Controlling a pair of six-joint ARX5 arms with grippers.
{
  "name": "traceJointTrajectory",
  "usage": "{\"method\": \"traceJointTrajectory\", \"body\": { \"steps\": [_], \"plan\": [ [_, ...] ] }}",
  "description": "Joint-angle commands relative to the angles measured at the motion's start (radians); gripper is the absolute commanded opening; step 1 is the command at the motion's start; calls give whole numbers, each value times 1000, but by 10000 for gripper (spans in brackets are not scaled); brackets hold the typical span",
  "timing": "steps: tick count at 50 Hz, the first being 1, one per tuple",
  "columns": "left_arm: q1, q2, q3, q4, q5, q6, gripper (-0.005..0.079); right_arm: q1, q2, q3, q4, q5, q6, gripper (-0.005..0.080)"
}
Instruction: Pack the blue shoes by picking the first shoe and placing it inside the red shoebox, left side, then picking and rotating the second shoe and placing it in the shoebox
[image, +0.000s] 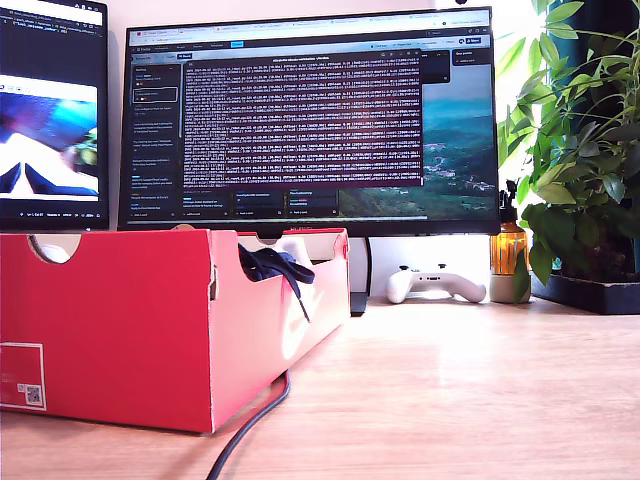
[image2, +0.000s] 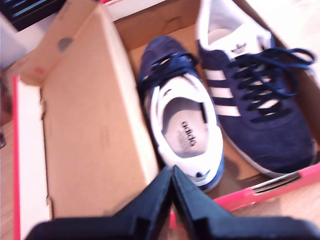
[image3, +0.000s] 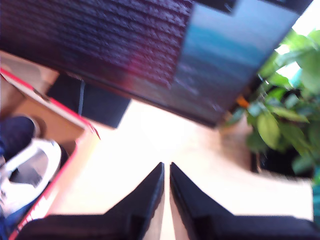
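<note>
- Over at the exterior view's left, the red shoebox (image: 120, 330) sits on the wooden desk (image: 470, 390), its white label at the near lower corner and a half-round notch in the rim; a dark cable (image: 255, 425) trails out from under its front corner.
- Moving right along the rim, dark laces (image: 280, 268) spill over the box edge, so at least one shoe rides high at that end.
- From the first wrist view, both blue shoes are already inside: the first shoe (image2: 182, 120) lies with its heel toward the camera, the second shoe (image2: 255, 100) just beside it pointing the opposite way, toe near and on its side, stripes up.
- My first gripper (image2: 172, 192) hovers above the box's near wall with fingers pressed together and nothing between them.
- My second gripper (image3: 166, 187), also with fingers pressed together and empty, hangs over bare desk beside the box, facing the monitor (image: 310, 120) and the plant (image: 580, 150).
- Judging by this, packing looks essentially done; doing the finish well means lifting both arms straight up, clear of the loose laces, without nudging the box wall.
</note>
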Motion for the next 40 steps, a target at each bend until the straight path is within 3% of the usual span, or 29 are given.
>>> {"method": "traceJointTrajectory", "body": {
  "steps": [1,13,24,31,40],
  "plan": [
    [4,3,-15,-7,-2,-5,-19,-13,-53,-60,1,3,4,-1],
    [4,3,-15,-6,14,-18,-19,-43,-193,-208,58,35,0,-1],
    [17,2,-15,34,44,-32,-19,-89,-409,-553,245,35,-13,-1],
    [73,-8,-15,136,112,-23,-19,-107,-543,-768,420,30,-43,-1],
    [191,-14,-16,151,219,-3,-19,-107,-674,-997,621,23,-71,-1]
  ]
}}
